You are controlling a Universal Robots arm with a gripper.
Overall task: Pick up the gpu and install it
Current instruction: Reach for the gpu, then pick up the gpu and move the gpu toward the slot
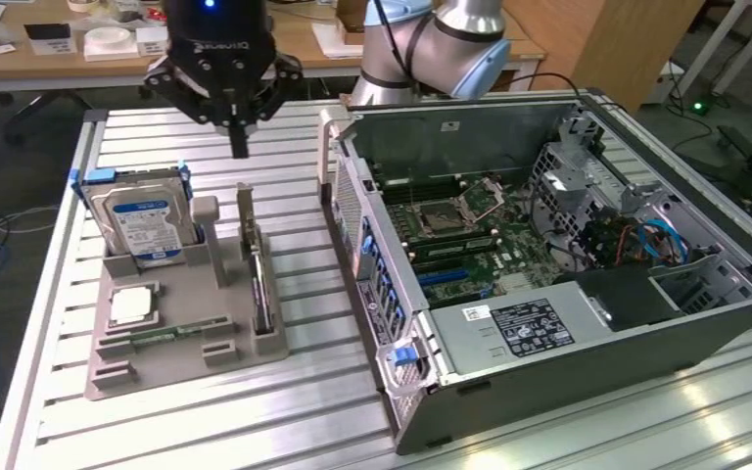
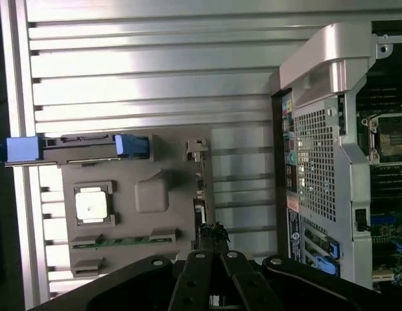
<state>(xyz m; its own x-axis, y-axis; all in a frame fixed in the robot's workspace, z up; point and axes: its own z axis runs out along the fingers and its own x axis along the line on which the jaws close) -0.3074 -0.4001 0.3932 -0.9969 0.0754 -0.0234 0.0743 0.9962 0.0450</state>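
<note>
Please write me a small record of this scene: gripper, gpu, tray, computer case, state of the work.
gripper: shut, empty, in the air above the tray, near the gpu, not touching it
gpu: standing on edge in a slot of the tray
tray: grey, on the slatted table; also holds hard drive, processor, memory stick
computer case: open, motherboard exposed, at the exterior view's right of the tray
work: gpu not yet picked up

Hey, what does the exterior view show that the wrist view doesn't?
The exterior view adds the blue-white label on the hard drive, the power supply inside the case, and desks behind. The wrist view adds a straight-down look at the gpu, seen edge-on just beyond the shut end effector. Both share the grey tray, the processor and the open computer case.
</note>
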